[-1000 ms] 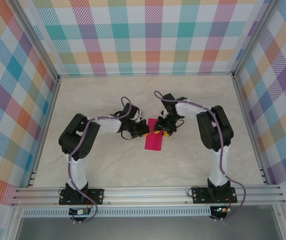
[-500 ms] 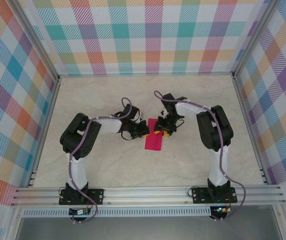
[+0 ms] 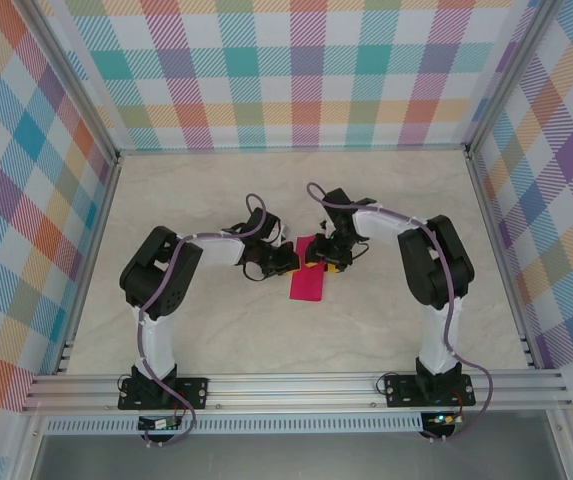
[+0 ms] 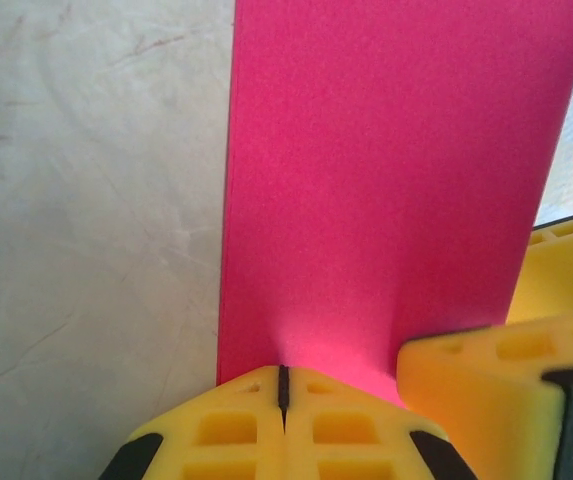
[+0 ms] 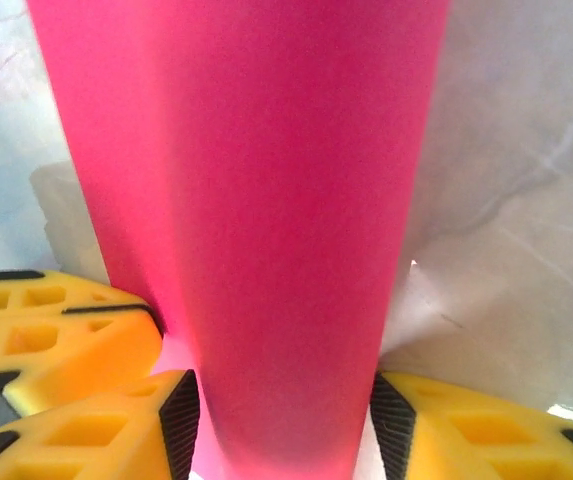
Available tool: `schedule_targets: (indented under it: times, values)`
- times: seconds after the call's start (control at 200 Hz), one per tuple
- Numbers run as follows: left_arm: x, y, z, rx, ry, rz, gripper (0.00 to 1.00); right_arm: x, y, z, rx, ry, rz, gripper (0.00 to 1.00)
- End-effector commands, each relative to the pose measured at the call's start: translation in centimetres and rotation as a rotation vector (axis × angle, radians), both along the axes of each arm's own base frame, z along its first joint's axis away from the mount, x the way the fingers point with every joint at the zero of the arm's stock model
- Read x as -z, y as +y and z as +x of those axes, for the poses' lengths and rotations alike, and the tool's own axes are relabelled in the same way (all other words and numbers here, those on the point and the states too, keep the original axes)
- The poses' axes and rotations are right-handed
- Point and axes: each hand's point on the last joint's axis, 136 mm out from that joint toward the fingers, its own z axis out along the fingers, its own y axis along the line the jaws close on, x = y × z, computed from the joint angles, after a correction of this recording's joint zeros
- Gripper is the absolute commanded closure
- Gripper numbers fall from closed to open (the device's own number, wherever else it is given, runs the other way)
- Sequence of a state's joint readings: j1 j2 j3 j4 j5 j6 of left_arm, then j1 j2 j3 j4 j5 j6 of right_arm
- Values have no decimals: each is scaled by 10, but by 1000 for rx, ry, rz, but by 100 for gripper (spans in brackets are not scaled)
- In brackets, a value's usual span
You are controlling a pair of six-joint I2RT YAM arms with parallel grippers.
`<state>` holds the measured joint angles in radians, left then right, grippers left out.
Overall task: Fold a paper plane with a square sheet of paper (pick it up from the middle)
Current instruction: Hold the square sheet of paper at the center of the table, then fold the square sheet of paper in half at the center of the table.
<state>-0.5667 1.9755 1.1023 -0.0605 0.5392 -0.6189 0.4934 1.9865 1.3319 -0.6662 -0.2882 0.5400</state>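
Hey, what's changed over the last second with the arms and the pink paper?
Very little. The right arm's elbow swung slightly outward, and the right gripper edged a touch toward the left gripper. Nothing was taken hold of or let go. The folded pink paper lies in the same spot, both grippers around the middle of its length.

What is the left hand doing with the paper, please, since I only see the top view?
Observer: In its wrist view, the left hand is shut on the paper's edge.
Operator: And the right hand?
Observer: Its pads press both sides of a rounded-looking bulge of paper.
Operator: How close are the hands?
Observer: A right finger sits beside the left hand; contact is unclear.
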Motion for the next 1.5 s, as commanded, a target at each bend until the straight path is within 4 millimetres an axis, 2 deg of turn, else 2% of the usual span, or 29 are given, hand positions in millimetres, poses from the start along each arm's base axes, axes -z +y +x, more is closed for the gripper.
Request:
schedule_targets:
  times: [0.0, 0.155, 0.27, 0.395, 0.46, 0.525, 0.63, 0.83, 1.13, 1.39, 1.495]
  values:
    - [56, 42, -47, 1, 167, 241, 100, -10, -31, -5, 52, -49, -133, 41]
    - [63, 45, -50, -3, 190, 255, 100, -52, -34, -3, 92, -149, -91, 41]
    - [65, 46, -49, -8, 192, 267, 100, -71, -7, -5, 55, -176, 67, 50]
    - [65, 46, -48, -12, 189, 269, 100, -67, 20, -3, 20, -155, 131, 69]
    - [67, 52, -53, -14, 216, 297, 100, -57, 30, 0, 7, -142, 121, 76]
    - [68, 54, -54, -17, 226, 316, 100, -43, 32, 3, 24, -111, 86, 83]
    - [69, 60, -58, -16, 253, 351, 100, -22, 26, 3, 42, -80, 28, 86]
    - [73, 64, -61, -31, 278, 379, 100, -1, 22, -4, 7, -49, 5, 88]
    - [91, 80, -74, -53, 347, 466, 100, 30, -12, -21, -16, -13, -51, 92]
    - [104, 94, -87, -69, 389, 526, 100, 28, -61, -30, 64, -30, -53, 92]
    - [105, 93, -88, -66, 393, 513, 100, 12, -67, -21, 92, -75, -31, 92]
